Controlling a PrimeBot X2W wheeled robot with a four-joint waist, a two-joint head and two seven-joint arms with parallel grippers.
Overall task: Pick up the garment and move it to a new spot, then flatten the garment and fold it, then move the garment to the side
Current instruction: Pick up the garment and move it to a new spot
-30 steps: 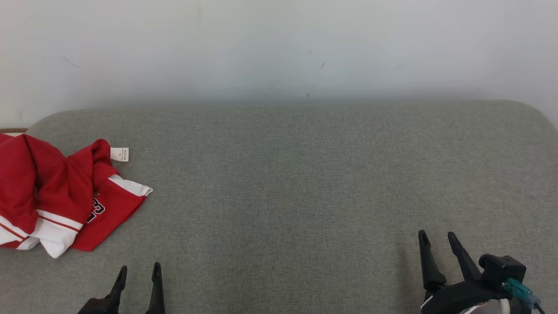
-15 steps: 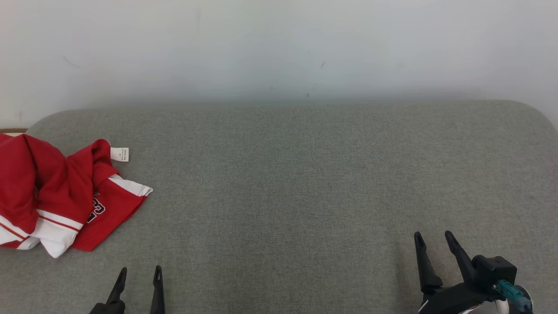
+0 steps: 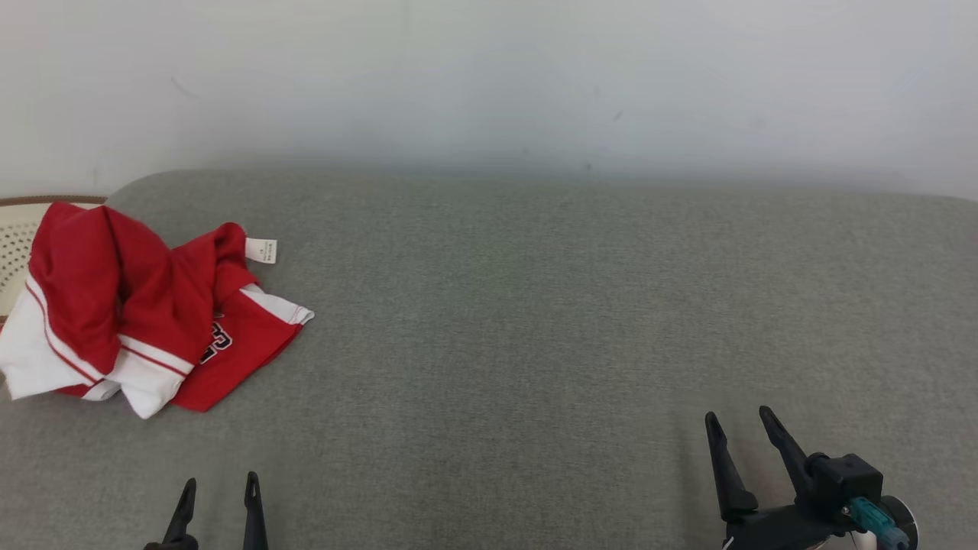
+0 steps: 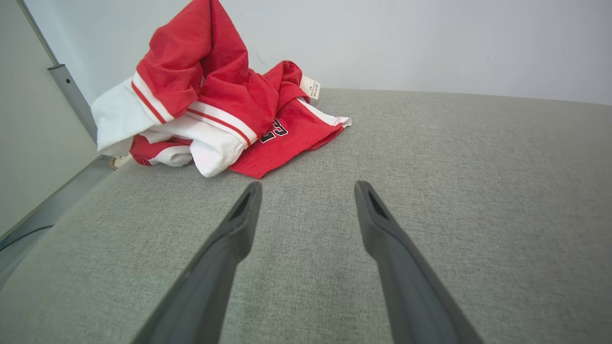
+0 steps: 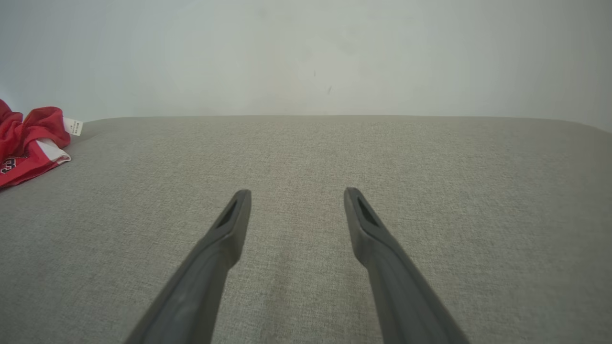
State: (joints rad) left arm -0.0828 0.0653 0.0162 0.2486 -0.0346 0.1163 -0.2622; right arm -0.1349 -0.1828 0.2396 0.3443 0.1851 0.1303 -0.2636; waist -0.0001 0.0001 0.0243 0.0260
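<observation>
The garment (image 3: 145,313) is a crumpled red jersey with white trim, a dark number and a small white tag, lying in a heap at the left end of the grey padded surface (image 3: 535,321). The left wrist view has the garment (image 4: 215,105) ahead and to the left, piled up high. Its edge (image 5: 24,143) peeks in at the far left of the right wrist view. My left gripper (image 3: 219,485) is open and empty at the bottom left, short of the heap. At the lower right my right gripper (image 3: 741,420) stands open and empty, far from the garment.
A pale perforated basket with a brown rim (image 3: 23,210) sits at the far left behind the garment. A plain white wall (image 3: 489,76) backs the surface. In the left wrist view a grey metal rail (image 4: 71,95) runs along the left edge.
The camera has turned left, so the garment and wall marks sit further right in the picture and the basket has come into view. Both grippers stay open and low in the picture.
</observation>
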